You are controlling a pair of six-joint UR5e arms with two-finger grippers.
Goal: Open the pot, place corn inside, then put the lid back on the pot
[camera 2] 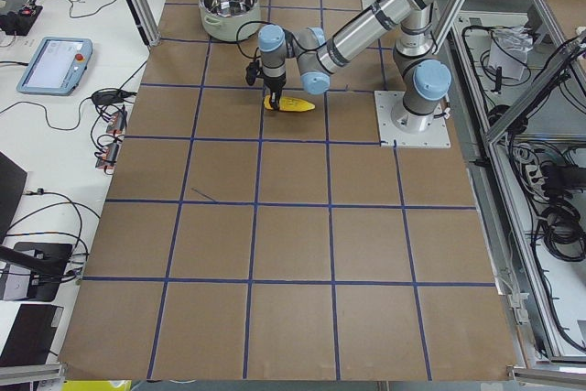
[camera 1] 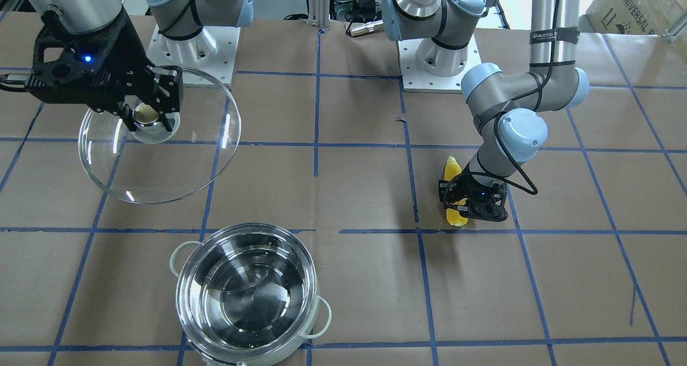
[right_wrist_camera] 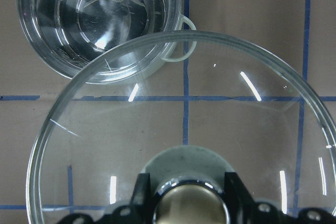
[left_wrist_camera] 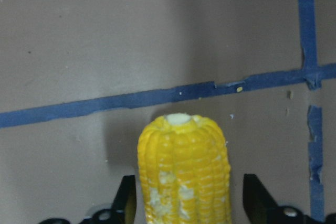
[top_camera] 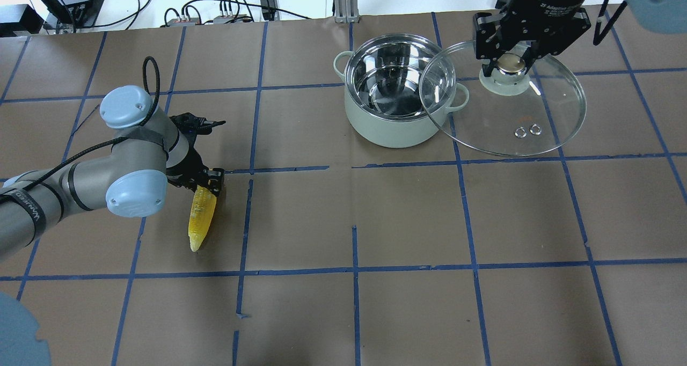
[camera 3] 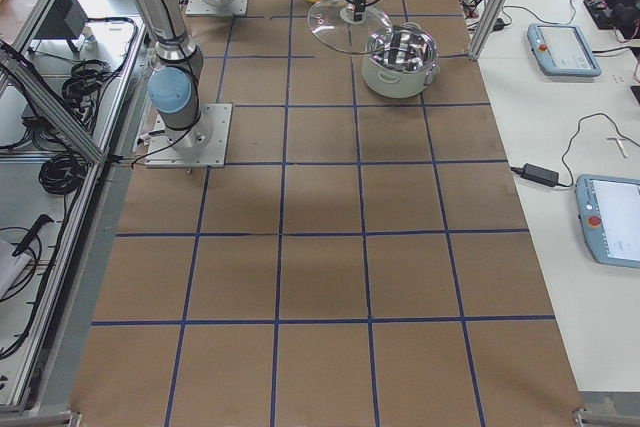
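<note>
The pot [top_camera: 386, 127] stands open on the table, also in the front view [camera 1: 247, 296] and the right wrist view [right_wrist_camera: 100, 19]. My right gripper [top_camera: 510, 65] is shut on the knob of the glass lid [top_camera: 515, 114] and holds it about level above the table beside the pot; the lid also shows in the front view [camera 1: 177, 162]. The corn [top_camera: 201, 216] lies on the table to the left. My left gripper [top_camera: 206, 186] is open, low over its blunt end. In the left wrist view a finger [left_wrist_camera: 126, 198] stands on each side of the corn [left_wrist_camera: 184, 171], with small gaps.
Blue tape lines divide the brown table cover into squares. The two arm bases [camera 1: 193, 49] [camera 1: 437, 60] stand at the robot's edge. Cables and power bricks [top_camera: 236, 12] lie past the far edge. Tablets [camera 3: 565, 47] sit on side tables.
</note>
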